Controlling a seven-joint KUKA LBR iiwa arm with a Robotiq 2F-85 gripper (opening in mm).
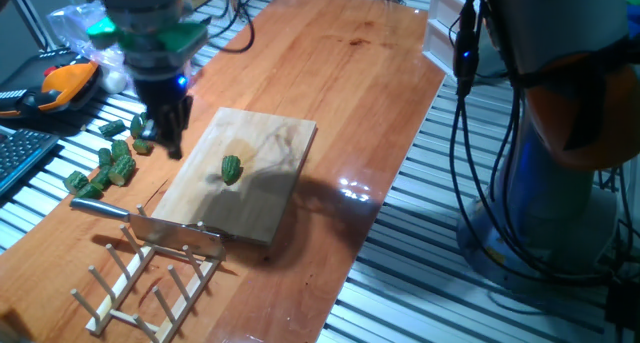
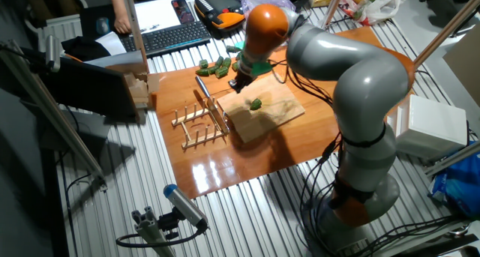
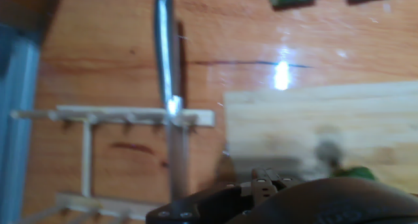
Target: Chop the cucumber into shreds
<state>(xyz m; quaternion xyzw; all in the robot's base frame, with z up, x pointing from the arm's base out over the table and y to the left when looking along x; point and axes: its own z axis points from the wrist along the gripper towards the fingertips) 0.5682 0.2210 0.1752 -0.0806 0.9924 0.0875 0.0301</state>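
Note:
The cucumber (image 1: 232, 169), a small dark green bumpy chunk, lies alone near the middle of the wooden board (image 1: 270, 143). It shows again in the other fixed view as the cucumber (image 2: 256, 104) on the board (image 2: 276, 113). In the hand view only an edge of the cucumber (image 3: 356, 174) shows on the board (image 3: 313, 119). My gripper (image 1: 170, 133) hangs over the table just left of the board's far left corner, fingers closed and holding nothing; it also shows from the other side (image 2: 240, 80). No shreds are in view.
A knife (image 1: 150, 219) rests across a wooden peg rack (image 1: 140, 278) at the board's near end, also seen as the knife (image 3: 164, 54) and rack (image 3: 124, 116). Several loose green chunks (image 1: 110, 163) lie left of the gripper. A keyboard (image 2: 169, 36) sits beyond the table.

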